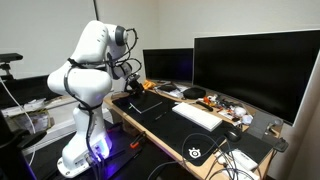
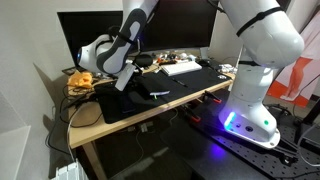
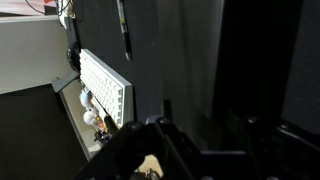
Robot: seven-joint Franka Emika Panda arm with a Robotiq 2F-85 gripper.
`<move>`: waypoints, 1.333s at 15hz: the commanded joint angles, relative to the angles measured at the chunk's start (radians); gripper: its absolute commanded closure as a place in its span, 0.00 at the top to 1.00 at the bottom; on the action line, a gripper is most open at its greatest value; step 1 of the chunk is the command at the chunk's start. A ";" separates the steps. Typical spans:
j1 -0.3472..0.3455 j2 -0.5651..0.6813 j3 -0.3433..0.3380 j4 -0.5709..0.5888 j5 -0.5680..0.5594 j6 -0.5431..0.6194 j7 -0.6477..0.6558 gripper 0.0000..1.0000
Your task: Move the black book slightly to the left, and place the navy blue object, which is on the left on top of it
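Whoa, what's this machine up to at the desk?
A white robot arm is bent over a desk, its gripper low over the end of the black desk mat, away from the white keyboard. Something dark and flat under it may be the black book; whether it is gripped cannot be told.

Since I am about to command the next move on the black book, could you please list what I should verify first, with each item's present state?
1. The gripper is over the mat: ok, low above one end.
2. Jaws open or shut: about half open; whether they are moving, cannot tell.
3. The book is located: cannot tell, black against the black mat.
4. The navy object is located: cannot tell, nothing reads clearly as navy.
5. The keyboard is clear of the gripper: ok, apart in both exterior views.
6. The pen is clear of the gripper: ok, it lies apart on the mat, though near.
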 commanded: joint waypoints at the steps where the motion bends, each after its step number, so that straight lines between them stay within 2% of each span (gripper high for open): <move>1: 0.004 -0.039 0.000 -0.022 0.005 0.036 -0.039 0.86; 2: 0.001 -0.059 0.005 -0.039 0.006 0.055 -0.040 0.93; 4: -0.004 -0.102 0.016 -0.075 0.011 0.088 -0.047 1.00; 13: -0.039 -0.471 0.071 -0.392 0.075 0.316 -0.124 1.00; 20: -0.072 -0.672 0.084 -0.577 0.173 0.524 -0.335 1.00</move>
